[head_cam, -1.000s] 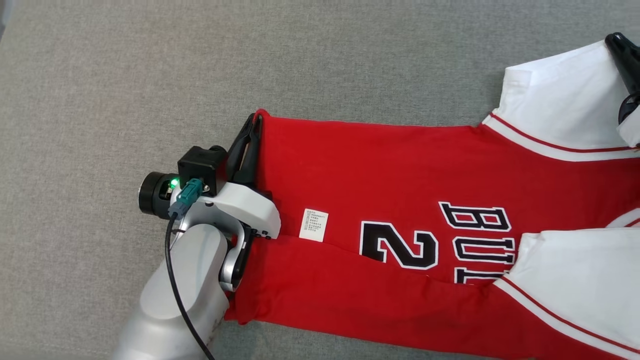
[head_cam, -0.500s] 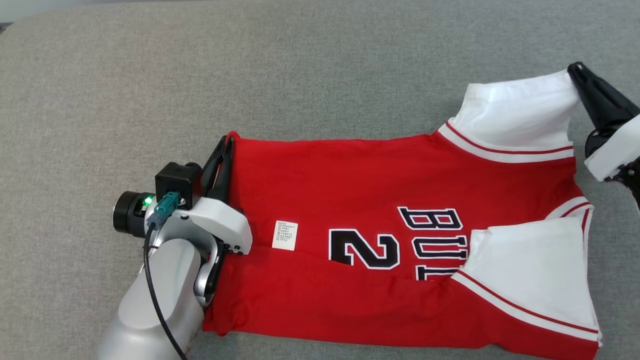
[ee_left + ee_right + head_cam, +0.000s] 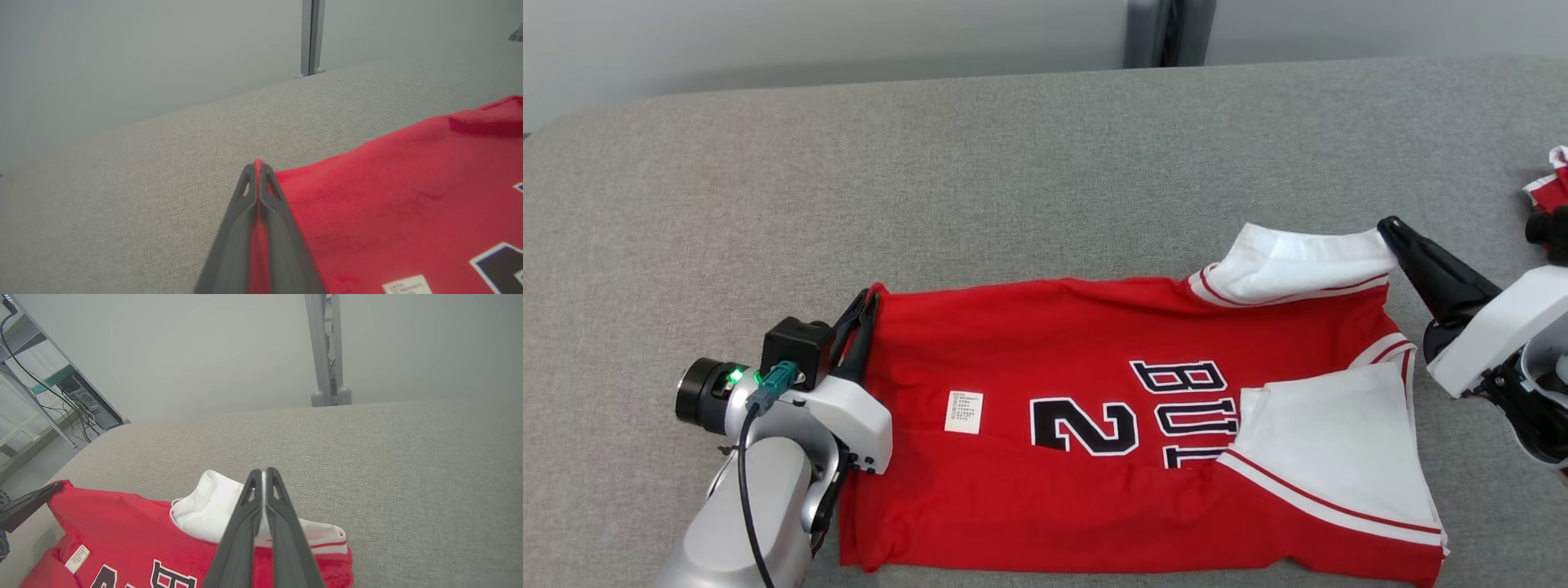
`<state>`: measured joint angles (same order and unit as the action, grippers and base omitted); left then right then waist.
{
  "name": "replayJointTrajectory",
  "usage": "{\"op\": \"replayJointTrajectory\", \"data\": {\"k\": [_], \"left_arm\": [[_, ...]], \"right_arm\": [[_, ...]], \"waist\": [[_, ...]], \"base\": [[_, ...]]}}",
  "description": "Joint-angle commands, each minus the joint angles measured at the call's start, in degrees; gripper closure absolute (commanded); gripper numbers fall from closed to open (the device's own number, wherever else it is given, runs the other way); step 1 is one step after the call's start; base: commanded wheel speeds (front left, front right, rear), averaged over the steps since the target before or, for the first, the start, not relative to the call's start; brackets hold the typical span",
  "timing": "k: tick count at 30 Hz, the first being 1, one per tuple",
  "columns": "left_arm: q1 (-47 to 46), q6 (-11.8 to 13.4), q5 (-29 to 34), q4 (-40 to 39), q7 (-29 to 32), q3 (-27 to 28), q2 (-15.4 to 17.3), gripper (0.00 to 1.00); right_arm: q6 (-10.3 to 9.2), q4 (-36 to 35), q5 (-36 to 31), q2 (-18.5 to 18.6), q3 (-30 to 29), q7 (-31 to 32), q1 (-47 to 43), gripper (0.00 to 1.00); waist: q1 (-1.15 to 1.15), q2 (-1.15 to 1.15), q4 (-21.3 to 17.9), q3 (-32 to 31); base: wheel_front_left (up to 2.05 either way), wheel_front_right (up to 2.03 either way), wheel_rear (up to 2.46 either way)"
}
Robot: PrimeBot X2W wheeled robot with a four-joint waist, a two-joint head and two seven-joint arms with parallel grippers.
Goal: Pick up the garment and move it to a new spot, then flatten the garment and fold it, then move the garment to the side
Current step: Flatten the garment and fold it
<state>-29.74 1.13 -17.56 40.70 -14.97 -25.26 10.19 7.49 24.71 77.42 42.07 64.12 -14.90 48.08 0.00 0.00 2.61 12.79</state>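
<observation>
Red jersey (image 3: 1045, 343) spread on grey desk (image 3: 1013, 163), near side already folded over lettering. Left hand (image 3: 870, 296) clenched on far hem corner, right hand (image 3: 1390, 227) clenched on far white sleeve. Judged mid-fold: far side to fold, then move aside.

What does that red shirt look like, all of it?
The garment is a red jersey of soft knit, with white short sleeves edged in red-and-white stripes, navy white-outlined lettering, a "2" and a small white tag. It lies on the grey padded surface, its near side folded over the lettering. The left gripper pinches its far hem corner, the right gripper its far sleeve.
</observation>
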Motion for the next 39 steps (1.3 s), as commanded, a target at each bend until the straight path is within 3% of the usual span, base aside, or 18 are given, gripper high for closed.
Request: {"op": "replayJointTrajectory", "data": {"k": [1,20,38,39], "left_arm": [[0.52,-0.55,0.33,0.22,0.01,-0.19,0.84,1.00],[6.96,-4.10,3.04,-1.71,4.39,-6.31,7.41,1.00],[12.69,-6.09,3.66,-11.79,13.37,-11.35,12.91,1.00],[12.98,-6.10,3.47,-12.39,14.00,-11.44,13.18,1.00]], "right_arm": [[0.00,-0.87,0.79,0.65,0.28,-0.33,-1.22,1.00],[0.00,-10.19,7.35,4.81,4.88,3.17,-9.31,1.00],[0.00,-12.22,1.63,6.27,8.45,6.95,-12.36,1.00],[0.00,-12.45,1.13,6.54,8.58,7.54,-12.47,0.84]], "waist": [[0.00,0.00,-0.50,-0.96],[0.00,0.00,-2.64,-6.25],[0.00,0.00,-2.53,-7.11],[0.00,0.00,-2.51,-7.16]], "base": [[0.00,0.00,0.00],[0.00,0.00,0.00],[0.00,0.00,0.00],[0.00,0.00,0.00]]}}
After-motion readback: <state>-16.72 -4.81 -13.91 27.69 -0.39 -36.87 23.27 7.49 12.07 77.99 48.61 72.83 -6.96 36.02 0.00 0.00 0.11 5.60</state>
